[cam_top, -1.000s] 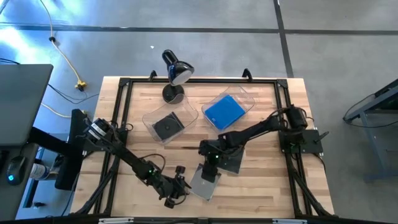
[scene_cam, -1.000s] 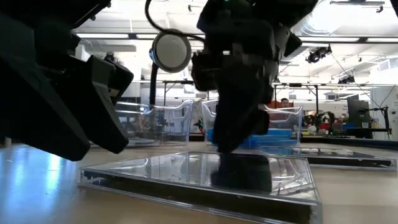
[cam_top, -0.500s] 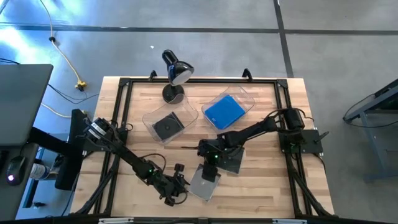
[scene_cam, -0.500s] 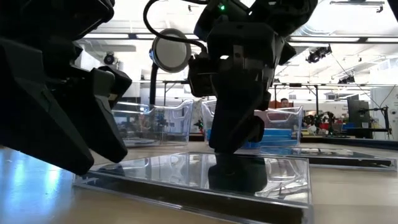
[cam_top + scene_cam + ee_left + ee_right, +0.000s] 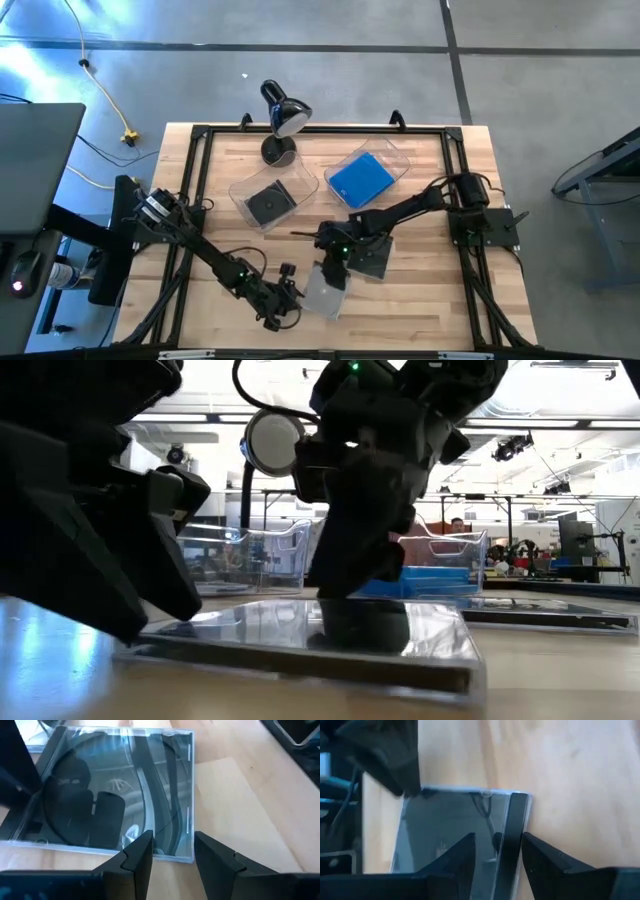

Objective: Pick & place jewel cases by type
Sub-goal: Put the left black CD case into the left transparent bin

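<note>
A clear jewel case showing a dark disc tray lies flat near the table's near edge. My right gripper stands on it from above, fingers a little apart. My left gripper is low at the case's left edge, open, with that edge just ahead of its fingertips. A dark case lies flat to the right. One dark case sits in the left bin, and blue cases sit in the right bin. My right gripper points down onto the clear case, and its fingertips rest on the lid beside the dark spine strip, which runs between them. The case lies flat on the table. My left gripper: whether its fingers touch the case's edge I cannot tell.
Two clear plastic bins stand at the table's middle and far part. A black desk lamp is at the far edge. A black frame runs around the tabletop. Bare wood lies right of the dark case.
The right gripper has moved a little toward the table's left, and the clear case under it has slid and turned slightly toward the left gripper, staying flat. The left gripper has edged closer to the case's left edge.
</note>
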Available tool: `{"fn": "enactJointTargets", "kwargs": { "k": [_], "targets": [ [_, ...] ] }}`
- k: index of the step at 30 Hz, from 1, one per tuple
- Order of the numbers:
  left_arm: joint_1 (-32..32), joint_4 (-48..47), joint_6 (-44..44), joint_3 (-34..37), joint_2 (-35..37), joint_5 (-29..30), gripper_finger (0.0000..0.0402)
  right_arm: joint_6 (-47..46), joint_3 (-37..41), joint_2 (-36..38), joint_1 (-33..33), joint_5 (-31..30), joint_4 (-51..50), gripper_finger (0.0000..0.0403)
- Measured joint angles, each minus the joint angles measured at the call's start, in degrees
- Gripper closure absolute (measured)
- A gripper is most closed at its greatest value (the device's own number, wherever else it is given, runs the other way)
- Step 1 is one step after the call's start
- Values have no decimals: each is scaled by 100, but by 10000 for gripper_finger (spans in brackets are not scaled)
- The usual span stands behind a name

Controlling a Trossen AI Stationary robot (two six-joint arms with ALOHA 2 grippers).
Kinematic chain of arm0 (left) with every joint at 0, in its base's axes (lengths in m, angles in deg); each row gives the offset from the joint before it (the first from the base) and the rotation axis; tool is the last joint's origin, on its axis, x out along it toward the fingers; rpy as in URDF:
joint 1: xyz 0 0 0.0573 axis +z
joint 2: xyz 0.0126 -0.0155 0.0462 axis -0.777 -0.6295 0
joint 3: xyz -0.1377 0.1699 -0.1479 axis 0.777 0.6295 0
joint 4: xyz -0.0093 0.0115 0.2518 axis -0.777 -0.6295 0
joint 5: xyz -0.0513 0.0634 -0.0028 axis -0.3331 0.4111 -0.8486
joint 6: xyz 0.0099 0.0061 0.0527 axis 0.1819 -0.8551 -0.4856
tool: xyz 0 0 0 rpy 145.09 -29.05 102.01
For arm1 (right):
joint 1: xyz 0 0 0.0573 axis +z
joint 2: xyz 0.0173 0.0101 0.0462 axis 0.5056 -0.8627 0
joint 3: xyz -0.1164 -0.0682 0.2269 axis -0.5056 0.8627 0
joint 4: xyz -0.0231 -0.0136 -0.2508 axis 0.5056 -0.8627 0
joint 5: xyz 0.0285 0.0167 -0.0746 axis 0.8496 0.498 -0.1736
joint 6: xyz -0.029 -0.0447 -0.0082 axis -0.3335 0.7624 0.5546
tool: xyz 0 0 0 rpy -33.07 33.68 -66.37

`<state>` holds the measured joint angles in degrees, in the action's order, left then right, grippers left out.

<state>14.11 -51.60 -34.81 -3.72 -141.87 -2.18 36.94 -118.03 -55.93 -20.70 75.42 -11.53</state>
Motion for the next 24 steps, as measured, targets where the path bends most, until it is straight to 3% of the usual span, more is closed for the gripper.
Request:
{"fn": "enactJointTargets", "kwargs": {
  "k": [16, 24],
  "targets": [
    [12, -266, 77, 0, -5, 102, 264, 217, -14, 26, -110, 231, 125, 263],
    [16, 208, -822, 29, -42, 296, 264, 85, -16, 93, -114, 335, -159, 263]
  ]
}}
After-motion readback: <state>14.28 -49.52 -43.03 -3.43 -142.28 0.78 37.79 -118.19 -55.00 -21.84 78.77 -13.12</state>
